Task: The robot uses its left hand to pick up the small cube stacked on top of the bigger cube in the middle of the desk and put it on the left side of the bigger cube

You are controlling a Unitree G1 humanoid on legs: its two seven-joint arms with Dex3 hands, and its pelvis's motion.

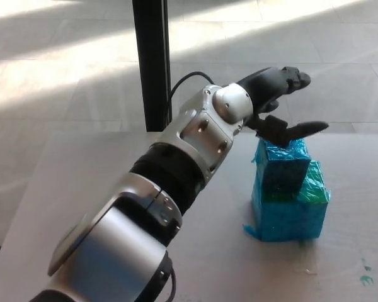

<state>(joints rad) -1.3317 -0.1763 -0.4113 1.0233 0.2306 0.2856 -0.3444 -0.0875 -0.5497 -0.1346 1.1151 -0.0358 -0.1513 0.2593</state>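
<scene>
Fingers [290, 78] of the left hand [278, 100] spread apart, holding nothing: two upper fingers reach right at the top, thumb [302, 129] sticks out lower right, clear gap between them. Hand hovers just above and slightly behind the small cube [283, 165]; thumb base sits right over the cube's top edge, its tip reaching past the cube to the right, contact cannot be told from this view. Left arm [176, 182] comes in from bottom left, silver shells with black joints, a black cable looping out near the wrist.

Small cube is wrapped in crinkled blue film, standing on the bigger cube [290, 211], toward its left and back part, upright. Bigger cube is also blue-wrapped, with a green patch [314, 185] showing on its top right. Both sit on the grey desk [195, 251], right of centre in the head view. Loose flap of blue wrap sticks out at the bigger cube's lower left corner.

Desk space left of the bigger cube is partly covered by the forearm. Small green-blue paint specks [365, 277] on the desk at lower right, a tiny dark mark near the forearm.

Black vertical post [152, 63] stands behind the desk's far edge. Tiled floor [63, 75] beyond, with bright sun patches.

No readable writing, brand or label on the cubes, arm or desk. Right hand does not show.
</scene>
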